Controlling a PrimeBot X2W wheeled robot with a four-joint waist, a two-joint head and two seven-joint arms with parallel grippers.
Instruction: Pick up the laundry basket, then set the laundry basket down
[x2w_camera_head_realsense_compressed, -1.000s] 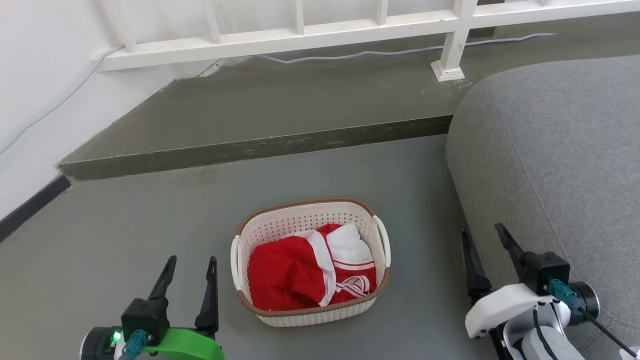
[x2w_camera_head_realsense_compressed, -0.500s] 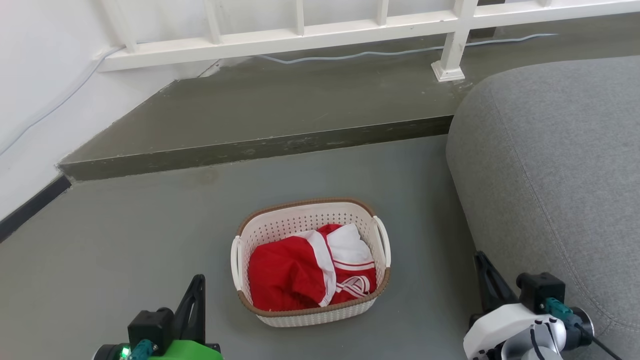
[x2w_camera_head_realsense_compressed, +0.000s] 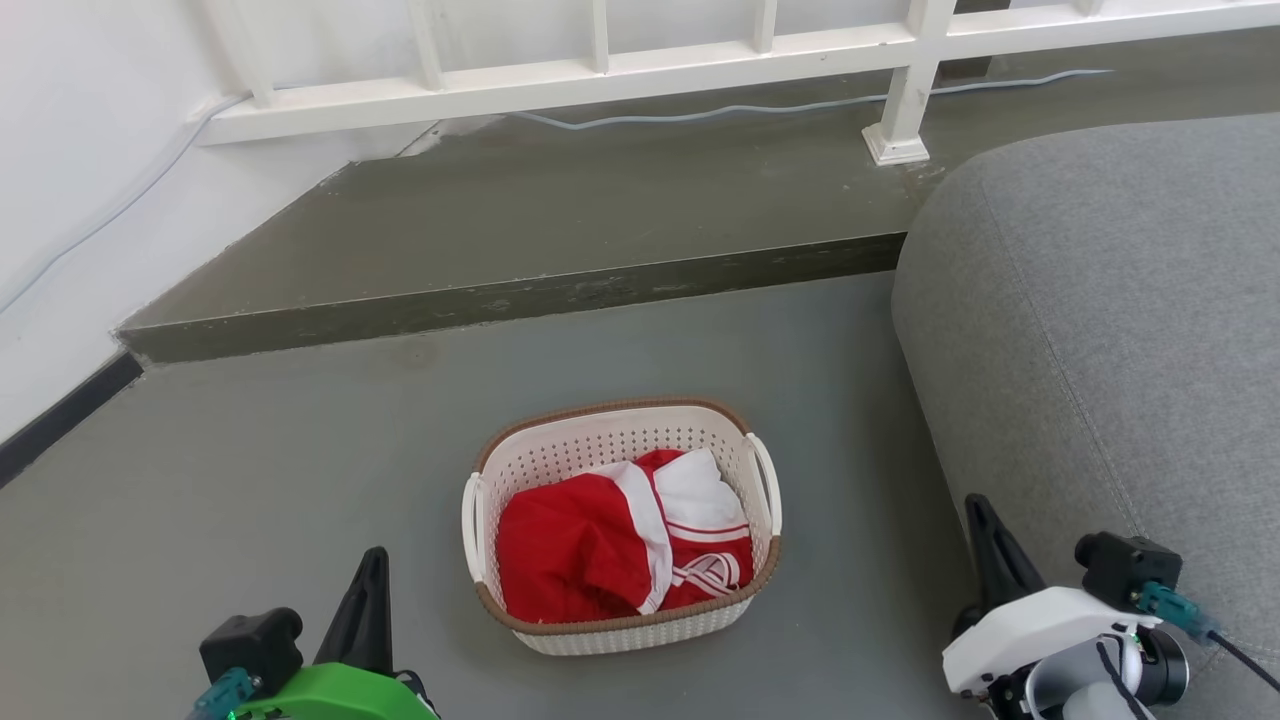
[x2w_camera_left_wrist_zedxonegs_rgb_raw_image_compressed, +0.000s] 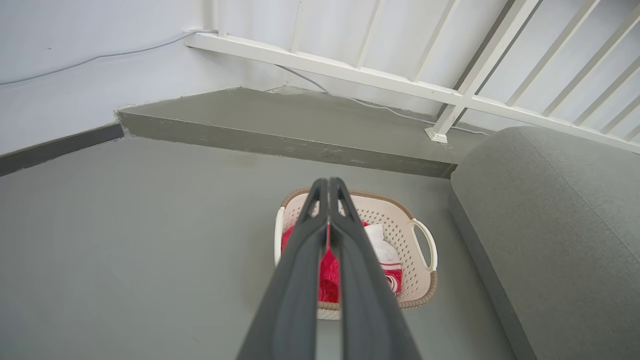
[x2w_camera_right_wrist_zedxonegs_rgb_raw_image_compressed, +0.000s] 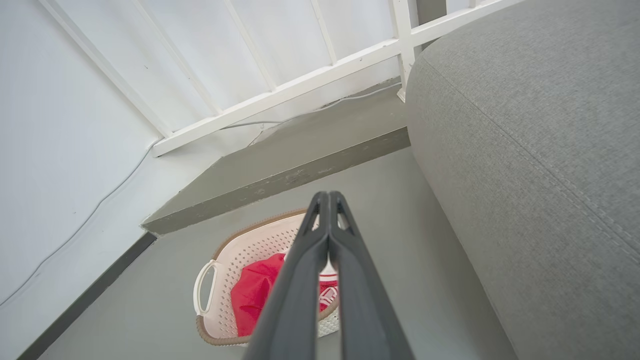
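Nearest me, my left gripper (x2w_camera_head_realsense_compressed: 368, 600) and right gripper (x2w_camera_head_realsense_compressed: 985, 540) sit low at either side, each with jaws pressed together on nothing. Between them and a little ahead, the laundry basket (x2w_camera_head_realsense_compressed: 612, 405) stands upright on the floor (x2w_camera_head_realsense_compressed: 250, 480) with red-and-white clothing (x2w_camera_head_realsense_compressed: 590, 545) inside. Its white handles (x2w_camera_head_realsense_compressed: 768, 490) are free and well apart from me. The grey sofa (x2w_camera_head_realsense_compressed: 1100, 320) lies near on my right; beyond are the raised step (x2w_camera_head_realsense_compressed: 560, 210) and white railing (x2w_camera_head_realsense_compressed: 600, 70). With nothing held, I judge the lift either not begun or already finished; I cannot tell which.
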